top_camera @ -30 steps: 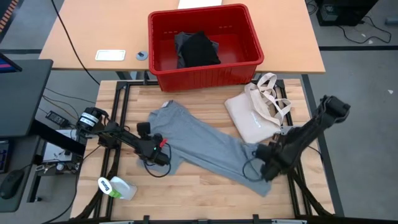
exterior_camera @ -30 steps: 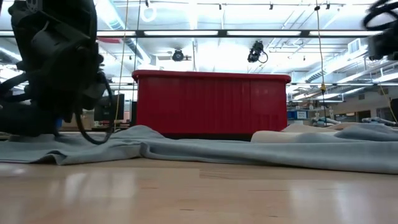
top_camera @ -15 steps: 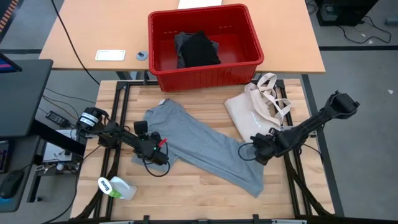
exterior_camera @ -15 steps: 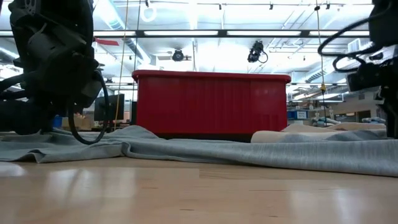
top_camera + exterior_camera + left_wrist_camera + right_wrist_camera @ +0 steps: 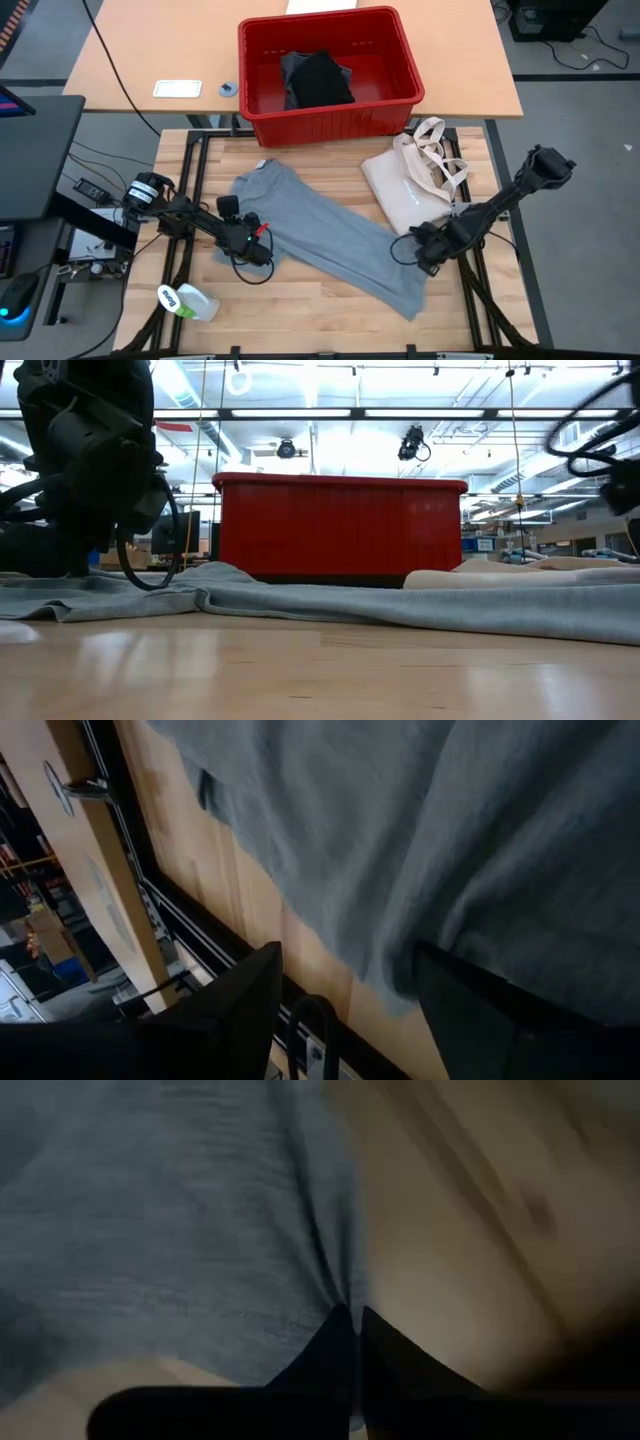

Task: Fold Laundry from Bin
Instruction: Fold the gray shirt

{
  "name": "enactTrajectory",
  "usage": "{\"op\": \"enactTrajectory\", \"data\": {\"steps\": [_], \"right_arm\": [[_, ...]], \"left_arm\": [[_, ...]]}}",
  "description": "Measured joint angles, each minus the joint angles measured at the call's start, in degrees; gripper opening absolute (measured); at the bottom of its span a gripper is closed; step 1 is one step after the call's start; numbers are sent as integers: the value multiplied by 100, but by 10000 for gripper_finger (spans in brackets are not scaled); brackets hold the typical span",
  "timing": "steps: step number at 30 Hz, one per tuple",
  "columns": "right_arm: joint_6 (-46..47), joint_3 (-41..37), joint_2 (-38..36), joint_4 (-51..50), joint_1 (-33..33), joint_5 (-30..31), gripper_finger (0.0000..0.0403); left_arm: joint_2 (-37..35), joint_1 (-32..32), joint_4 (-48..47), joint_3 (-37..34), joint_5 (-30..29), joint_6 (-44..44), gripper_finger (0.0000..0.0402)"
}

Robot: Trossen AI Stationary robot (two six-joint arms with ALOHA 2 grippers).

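Your level view across the table, taking the red bin [image 5: 340, 526] as landmark:

- Grey T-shirt [image 5: 330, 603]: lies flat in front of the bin, spread past both its ends.
- Left arm [image 5: 90, 460]: dark bulk beside the bin's left end, over the shirt, cable looped below.
- Cream tote bag [image 5: 450, 577]: low edge by the bin's right end.
- Wooden tabletop [image 5: 300, 670]: nearest you.

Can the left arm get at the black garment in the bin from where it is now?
Probably, though not at once. The black garment lies uncovered in the open red bin, but the left gripper sits low on the grey T-shirt, so it must lift over the near wall.
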Motion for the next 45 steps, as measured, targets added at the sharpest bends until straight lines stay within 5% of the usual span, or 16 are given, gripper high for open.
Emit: {"op": "enactTrajectory", "data": {"steps": [6, 19, 24, 31, 40, 45], "right_arm": [[587, 100, -7, -215, 295, -317, 18], [-11, 348, -9, -513, 222, -571, 179], [12, 1344, -20, -1355, 193, 285, 199], [-663, 2617, -26, -1774, 277, 2831, 197], [-2355, 1699, -20, 202, -278, 3113, 197], [-3228, 962, -20, 1690, -571, 3428, 197]], "left_arm": [[0, 0, 69, 0, 22, 0, 230], [0, 0, 101, 15, 33, 292, 230], [0, -220, -676, 498, -46, 107, 230], [-340, -451, -670, 1359, -939, 315, 230], [-873, 1042, 549, 1504, -933, 1474, 230], [-876, 2160, 1043, 1447, -51, 2241, 230]]}}
